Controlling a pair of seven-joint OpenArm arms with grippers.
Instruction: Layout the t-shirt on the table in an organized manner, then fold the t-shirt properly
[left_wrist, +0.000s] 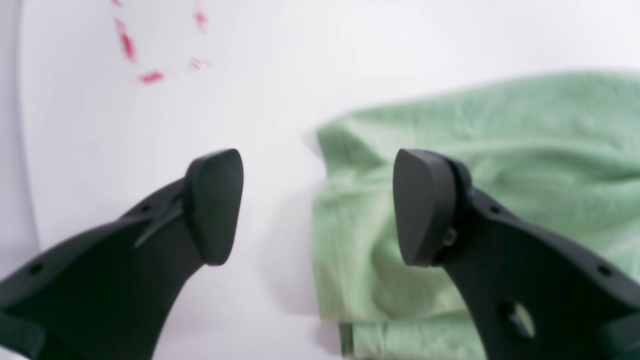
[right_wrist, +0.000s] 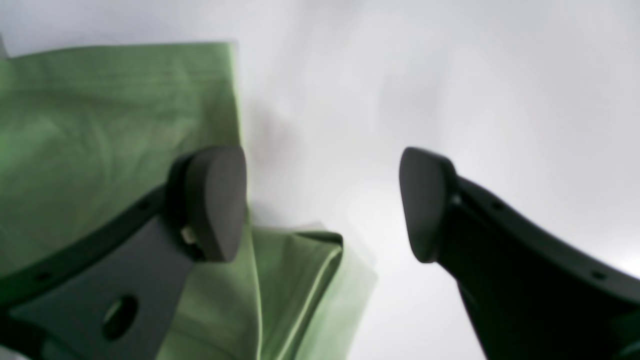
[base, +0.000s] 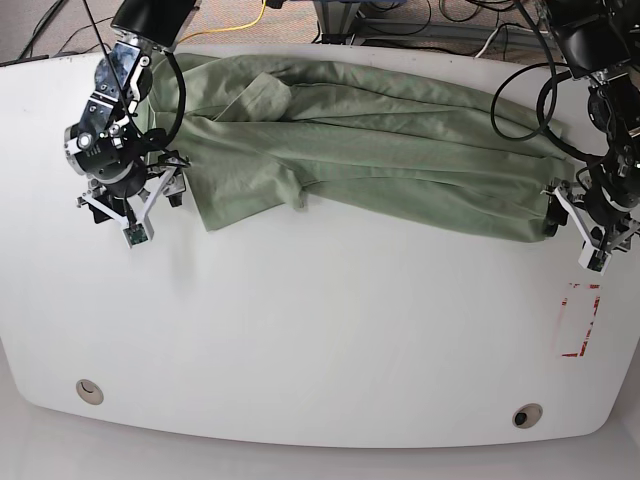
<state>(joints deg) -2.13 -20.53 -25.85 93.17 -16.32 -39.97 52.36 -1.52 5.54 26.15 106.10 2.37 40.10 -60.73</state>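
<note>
The sage-green t-shirt (base: 370, 140) lies stretched in a wrinkled band across the far half of the white table (base: 320, 330), with a folded flap hanging toward the front at its left part. My right gripper (base: 160, 180) hovers at the shirt's left end; in the right wrist view it (right_wrist: 322, 205) stands open, one finger (right_wrist: 215, 205) over the t-shirt (right_wrist: 100, 140), the other over bare table. My left gripper (base: 553, 208) is at the shirt's right end. In the left wrist view it (left_wrist: 320, 207) is open, straddling the edge of the t-shirt (left_wrist: 500, 140), with nothing pinched.
A red tape rectangle (base: 578, 320) marks the table near the right edge, also seen blurred as red tape (left_wrist: 150, 50). Two round cable holes (base: 89, 390) (base: 526, 414) sit near the front edge. Cables (base: 250, 15) run on the floor beyond the far edge.
</note>
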